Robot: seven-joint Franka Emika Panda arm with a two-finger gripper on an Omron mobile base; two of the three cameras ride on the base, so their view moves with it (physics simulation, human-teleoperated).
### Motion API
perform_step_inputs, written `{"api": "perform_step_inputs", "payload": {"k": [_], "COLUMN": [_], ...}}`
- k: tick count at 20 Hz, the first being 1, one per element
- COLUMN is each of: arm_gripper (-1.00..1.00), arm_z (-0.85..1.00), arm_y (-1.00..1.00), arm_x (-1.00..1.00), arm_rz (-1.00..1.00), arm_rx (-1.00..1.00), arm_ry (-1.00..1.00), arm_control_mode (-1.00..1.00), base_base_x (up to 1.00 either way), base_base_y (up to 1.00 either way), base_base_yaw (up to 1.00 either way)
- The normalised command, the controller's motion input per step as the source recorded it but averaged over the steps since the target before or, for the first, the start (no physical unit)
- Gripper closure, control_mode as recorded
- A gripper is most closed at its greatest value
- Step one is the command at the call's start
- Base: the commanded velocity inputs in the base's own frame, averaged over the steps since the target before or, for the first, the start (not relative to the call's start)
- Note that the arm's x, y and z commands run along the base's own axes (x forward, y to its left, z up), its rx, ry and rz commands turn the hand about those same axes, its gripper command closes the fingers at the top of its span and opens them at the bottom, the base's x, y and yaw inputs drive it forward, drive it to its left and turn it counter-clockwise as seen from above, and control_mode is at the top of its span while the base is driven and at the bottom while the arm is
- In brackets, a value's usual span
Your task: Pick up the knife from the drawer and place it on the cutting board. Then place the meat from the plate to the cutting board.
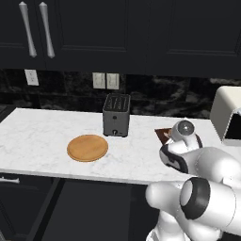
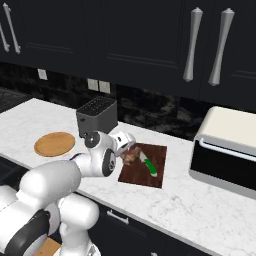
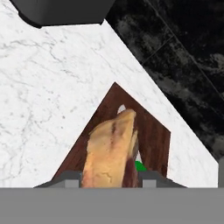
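Observation:
My gripper [image 2: 127, 152] is shut on the meat [image 2: 131, 156], a reddish-brown lump with pale patches, over the left end of the dark brown cutting board [image 2: 150, 176]. In the hand view the meat [image 3: 111, 151] sits between my two fingertips [image 3: 72, 177], with the cutting board [image 3: 153, 133] right below; I cannot tell whether they touch. The knife [image 2: 151, 168] lies on the board, green handle toward the front; a bit of the knife [image 3: 140, 166] shows beside the meat. The round tan plate [image 1: 87, 148] lies bare on the counter to the left. The drawer is in view below the counter.
A black toaster [image 2: 96, 116] stands at the back between the plate and the board. A white toaster oven [image 2: 227, 150] with a dark door sits to the right of the board. The white marble counter [image 2: 200, 210] ends at a front edge above black cabinets.

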Motion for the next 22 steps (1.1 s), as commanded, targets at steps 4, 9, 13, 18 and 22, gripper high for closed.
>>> {"api": "perform_step_inputs", "payload": {"k": [4, 9, 13, 18, 22], "arm_gripper": [1.00, 1.00, 1.00, 1.00, 1.00], "arm_z": [-0.45, -0.49, -0.48, -0.49, -0.45], "arm_y": [0.00, -0.01, 0.00, 0.00, -0.02], "arm_x": [0.01, 0.00, 0.00, 0.00, 0.00], "arm_rz": [0.00, 0.00, 0.00, 0.00, 0.00], "arm_rx": [0.00, 0.00, 0.00, 0.00, 0.00], "arm_ry": [0.00, 0.00, 0.00, 0.00, 0.00], "arm_control_mode": [-1.00, -1.00, -1.00, -1.00, -1.00], "base_base_x": [0.00, 0.00, 0.00, 0.00, 0.00], "base_base_y": [0.00, 0.00, 0.00, 0.00, 0.00], "base_base_yaw": [0.00, 0.00, 0.00, 0.00, 0.00]}}
